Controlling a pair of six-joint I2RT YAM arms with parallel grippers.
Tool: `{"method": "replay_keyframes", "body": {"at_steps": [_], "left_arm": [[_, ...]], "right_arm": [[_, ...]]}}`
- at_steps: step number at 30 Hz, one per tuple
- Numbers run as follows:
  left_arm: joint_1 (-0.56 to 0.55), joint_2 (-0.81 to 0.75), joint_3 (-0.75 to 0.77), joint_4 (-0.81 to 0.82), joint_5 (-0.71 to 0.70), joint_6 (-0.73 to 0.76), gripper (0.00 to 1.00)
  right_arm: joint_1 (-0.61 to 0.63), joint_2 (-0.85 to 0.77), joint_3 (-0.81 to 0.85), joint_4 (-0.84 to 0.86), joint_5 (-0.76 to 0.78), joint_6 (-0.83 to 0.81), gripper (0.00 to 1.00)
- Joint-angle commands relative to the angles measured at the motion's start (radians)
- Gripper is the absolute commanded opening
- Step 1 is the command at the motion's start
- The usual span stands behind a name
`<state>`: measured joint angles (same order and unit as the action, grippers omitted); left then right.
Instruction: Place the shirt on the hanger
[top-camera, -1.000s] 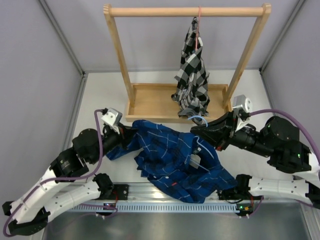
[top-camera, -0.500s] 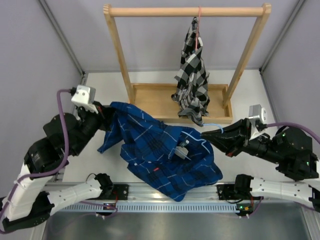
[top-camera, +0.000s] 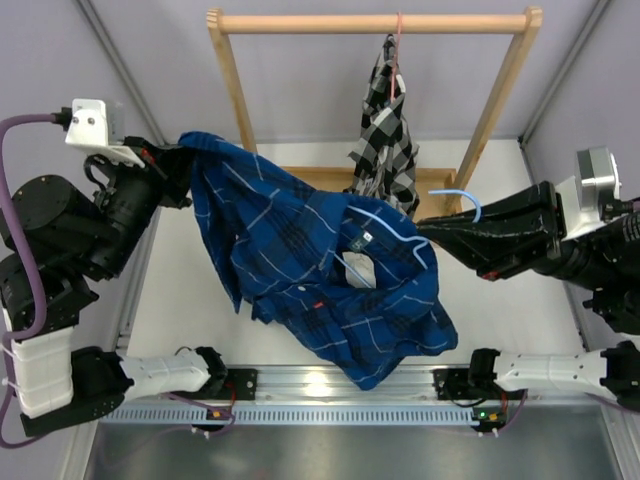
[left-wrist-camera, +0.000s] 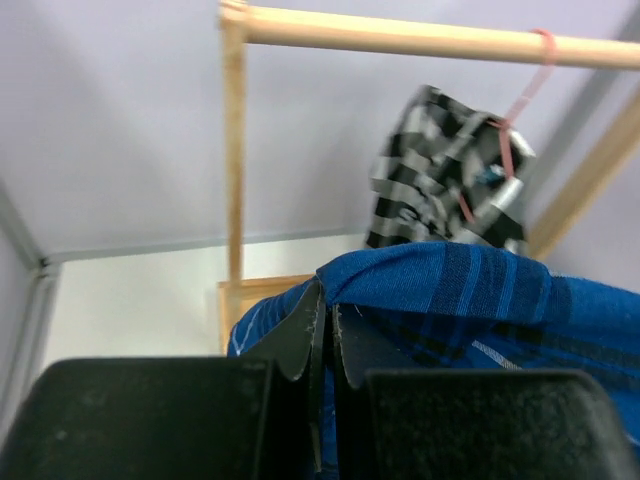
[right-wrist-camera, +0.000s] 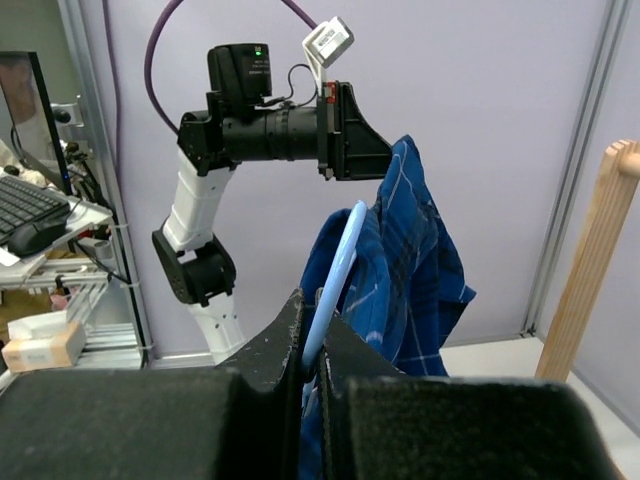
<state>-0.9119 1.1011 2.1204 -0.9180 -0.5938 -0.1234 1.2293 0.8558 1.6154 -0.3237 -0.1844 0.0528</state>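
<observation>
As the shirt (top-camera: 320, 270) drapes limp in mid-air, my left gripper (left-wrist-camera: 322, 305) pinches a fold at its jaw tips. My right gripper (right-wrist-camera: 312, 335) clamps the thin hanger (right-wrist-camera: 335, 270), which rises beyond the jaws. The cloth looks soft and light, so I judge a fold away from the collar the best hold.

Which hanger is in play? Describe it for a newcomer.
In front of the wooden rack, a dark blue plaid shirt is held up between the arms. The hanger is the thin light blue wire across that shirt, pinched in the right gripper. The only other hanger is pinkish-red and hooked on the rack's rail.
</observation>
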Motion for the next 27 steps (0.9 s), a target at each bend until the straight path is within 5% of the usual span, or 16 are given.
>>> {"method": "replay_keyframes", "body": {"at_steps": [1,6,10,15,20,23,24,27], "left_arm": [[0.005,-0.036,-0.025,0.121,-0.320,0.045,0.00],[-0.051,-0.121,-0.108,0.246,-0.418,0.103,0.00],[-0.283,-0.133,-0.106,0.125,-0.472,0.079,0.00],[-0.468,-0.344,-0.452,0.019,-0.567,-0.181,0.03],[-0.660,-0.536,-0.631,-0.076,-0.649,-0.387,0.07],[-0.752,-0.540,-0.681,-0.099,-0.693,-0.393,0.44],[-0.772,-0.503,-0.686,-0.123,-0.722,-0.401,0.73],[-0.772,-0.443,-0.679,-0.139,-0.816,-0.412,0.96]], "right_arm": [[0.015,0.049,0.112,0.031,-0.044,-0.008,0.00],[0.015,0.149,0.143,-0.069,0.060,-0.040,0.00],[0.015,0.212,0.192,-0.095,0.082,-0.045,0.00],[0.016,0.200,0.093,-0.066,0.146,-0.088,0.00],[0.016,0.118,-0.115,0.044,0.157,-0.077,0.00],[0.016,0.088,-0.218,0.080,0.180,-0.062,0.00],[0.016,0.081,-0.227,0.081,0.209,-0.062,0.00],[0.016,0.066,-0.256,0.083,0.246,-0.061,0.00]]}}
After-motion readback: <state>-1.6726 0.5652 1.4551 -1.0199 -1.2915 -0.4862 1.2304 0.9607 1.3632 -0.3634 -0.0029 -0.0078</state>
